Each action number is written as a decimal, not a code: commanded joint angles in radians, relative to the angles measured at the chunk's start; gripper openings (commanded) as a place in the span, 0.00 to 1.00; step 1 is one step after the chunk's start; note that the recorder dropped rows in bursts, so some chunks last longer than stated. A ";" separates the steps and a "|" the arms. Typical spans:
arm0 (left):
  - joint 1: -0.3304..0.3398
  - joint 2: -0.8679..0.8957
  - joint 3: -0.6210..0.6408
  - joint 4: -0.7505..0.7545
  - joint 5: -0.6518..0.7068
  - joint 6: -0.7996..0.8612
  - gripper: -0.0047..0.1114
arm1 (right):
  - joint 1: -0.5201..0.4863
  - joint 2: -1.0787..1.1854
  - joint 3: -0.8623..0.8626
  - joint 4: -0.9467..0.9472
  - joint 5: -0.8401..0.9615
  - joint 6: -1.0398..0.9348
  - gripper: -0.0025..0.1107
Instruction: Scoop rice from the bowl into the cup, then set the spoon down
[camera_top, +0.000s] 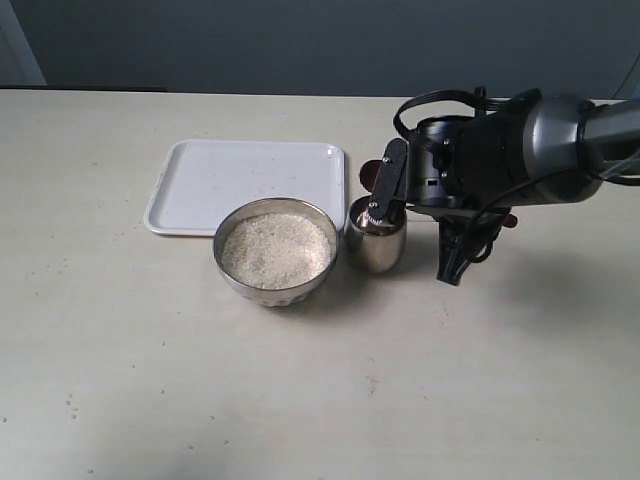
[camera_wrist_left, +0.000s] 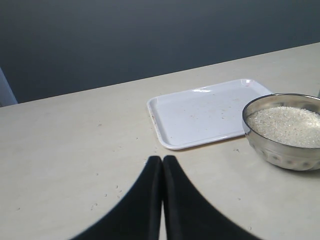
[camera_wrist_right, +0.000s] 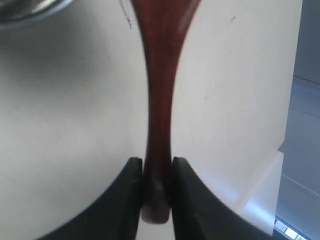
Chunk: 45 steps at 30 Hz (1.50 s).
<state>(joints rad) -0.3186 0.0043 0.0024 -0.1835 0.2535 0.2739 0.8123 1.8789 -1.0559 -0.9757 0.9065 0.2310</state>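
Observation:
The steel bowl (camera_top: 232, 268) (camera_wrist_left: 280, 150) sits mid-table, filled with white rice (camera_top: 276, 250) (camera_wrist_left: 287, 125). Touching its right side stands the small steel cup (camera_top: 377, 248), with some grains inside. My right gripper (camera_top: 383, 190) (camera_wrist_right: 157, 165) hovers just right of the cup, shut on the handle end of the reddish-brown wooden spoon (camera_wrist_right: 159, 100). In the exterior view the spoon's head shows above the cup and the handle's tip behind the fingers. My left gripper (camera_wrist_left: 162, 159) is shut on nothing, high over bare table left of the bowl, and is out of the exterior view.
A white tray (camera_top: 250, 180) (camera_wrist_left: 200, 115) lies just behind the bowl with nothing on it. A few stray grains dot the tabletop near my left gripper. The right arm (camera_top: 540, 140) reaches in from the right edge.

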 joint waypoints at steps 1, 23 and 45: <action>-0.002 -0.004 -0.002 0.002 -0.015 -0.002 0.04 | 0.016 -0.001 0.006 -0.040 0.022 0.009 0.02; -0.002 -0.004 -0.002 0.002 -0.015 -0.002 0.04 | 0.077 -0.001 0.092 -0.159 0.026 0.128 0.02; -0.002 -0.004 -0.002 0.002 -0.015 -0.002 0.04 | 0.091 -0.001 0.094 -0.314 0.091 0.173 0.02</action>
<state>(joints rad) -0.3186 0.0043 0.0024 -0.1835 0.2535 0.2739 0.9004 1.8789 -0.9689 -1.2537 0.9863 0.3955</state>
